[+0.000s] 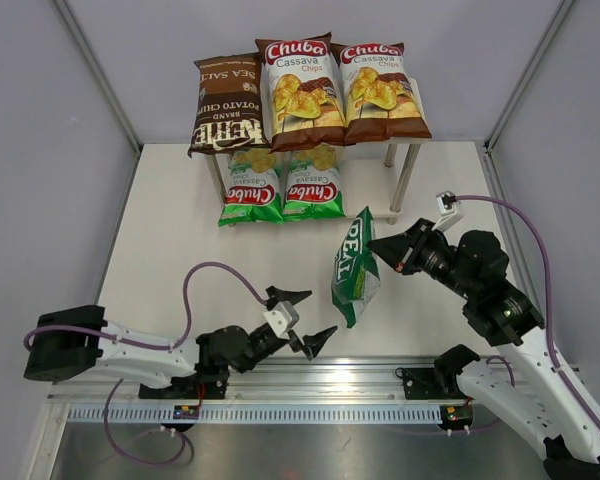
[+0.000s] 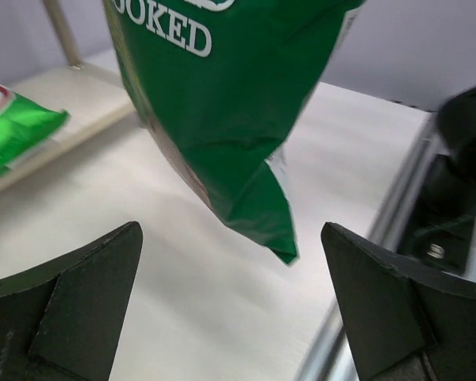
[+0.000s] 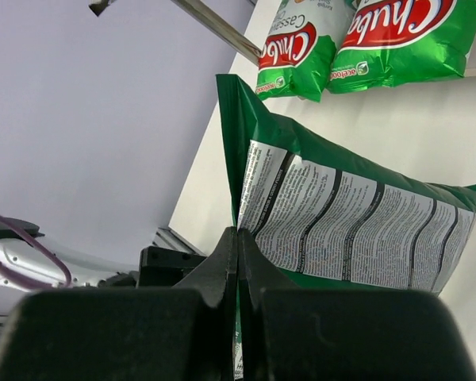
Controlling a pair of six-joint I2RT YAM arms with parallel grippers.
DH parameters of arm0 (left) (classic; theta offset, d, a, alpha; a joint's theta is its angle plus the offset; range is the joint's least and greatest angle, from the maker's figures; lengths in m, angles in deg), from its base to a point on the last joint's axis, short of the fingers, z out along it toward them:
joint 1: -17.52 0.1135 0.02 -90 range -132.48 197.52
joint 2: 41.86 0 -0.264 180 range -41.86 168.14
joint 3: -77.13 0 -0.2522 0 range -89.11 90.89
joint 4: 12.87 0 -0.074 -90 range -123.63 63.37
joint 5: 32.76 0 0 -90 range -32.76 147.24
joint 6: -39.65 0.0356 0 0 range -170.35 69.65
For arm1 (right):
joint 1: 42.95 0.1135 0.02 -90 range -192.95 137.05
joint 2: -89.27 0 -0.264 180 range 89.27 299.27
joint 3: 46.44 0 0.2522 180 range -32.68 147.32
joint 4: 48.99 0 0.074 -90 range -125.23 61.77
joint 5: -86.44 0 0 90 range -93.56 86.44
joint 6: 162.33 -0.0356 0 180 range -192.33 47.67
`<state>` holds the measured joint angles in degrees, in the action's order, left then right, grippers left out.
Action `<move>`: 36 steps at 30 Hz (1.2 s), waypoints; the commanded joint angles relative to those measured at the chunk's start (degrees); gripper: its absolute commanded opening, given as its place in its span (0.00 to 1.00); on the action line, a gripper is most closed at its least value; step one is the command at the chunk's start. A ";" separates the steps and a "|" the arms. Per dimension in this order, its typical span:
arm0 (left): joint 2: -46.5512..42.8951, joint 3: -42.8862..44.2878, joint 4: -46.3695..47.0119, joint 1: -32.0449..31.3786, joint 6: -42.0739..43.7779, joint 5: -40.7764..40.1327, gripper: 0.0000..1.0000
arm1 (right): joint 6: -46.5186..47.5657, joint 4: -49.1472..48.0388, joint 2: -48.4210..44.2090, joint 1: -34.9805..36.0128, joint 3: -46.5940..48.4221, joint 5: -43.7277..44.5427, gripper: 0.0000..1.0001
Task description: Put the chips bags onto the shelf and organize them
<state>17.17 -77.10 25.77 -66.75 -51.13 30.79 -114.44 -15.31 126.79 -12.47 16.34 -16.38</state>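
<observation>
My right gripper [image 1: 378,246] is shut on the edge of the dark green REAL bag [image 1: 355,267] and holds it hanging above the table; the bag's printed back fills the right wrist view [image 3: 357,230]. My left gripper [image 1: 302,318] is open and empty just below-left of the bag, whose lower corner hangs ahead of the fingers [image 2: 246,159]. On the shelf [image 1: 405,165], the top board carries the brown Kettle bag [image 1: 225,103] and two Chuba Cassava bags [image 1: 300,90] [image 1: 380,90]. Two light green Chuba bags [image 1: 251,188] [image 1: 313,184] lie on the lower board.
Grey walls enclose the table on three sides. The shelf's metal legs [image 1: 403,185] stand at the right of the lower board. A metal rail [image 1: 380,375] runs along the near edge by the arm bases.
</observation>
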 commanded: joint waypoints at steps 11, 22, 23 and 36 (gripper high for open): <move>25.69 15.66 29.24 -2.04 18.96 -25.91 0.99 | -7.02 -4.89 -2.89 0.37 3.72 -2.91 0.00; 34.32 20.33 42.96 -4.32 28.03 -27.78 0.31 | -8.34 -5.33 -4.21 0.37 2.93 -4.23 0.00; 34.14 20.33 42.96 -4.32 27.67 -27.51 0.27 | -8.34 -5.25 -4.29 0.28 2.84 -4.06 0.00; 30.89 21.65 35.23 -5.46 33.46 -30.93 0.00 | -0.02 8.70 -3.34 0.37 8.54 3.93 0.99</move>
<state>50.87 -57.06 45.47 -71.27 -20.29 2.33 -119.88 -11.73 122.65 -12.47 18.87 -17.06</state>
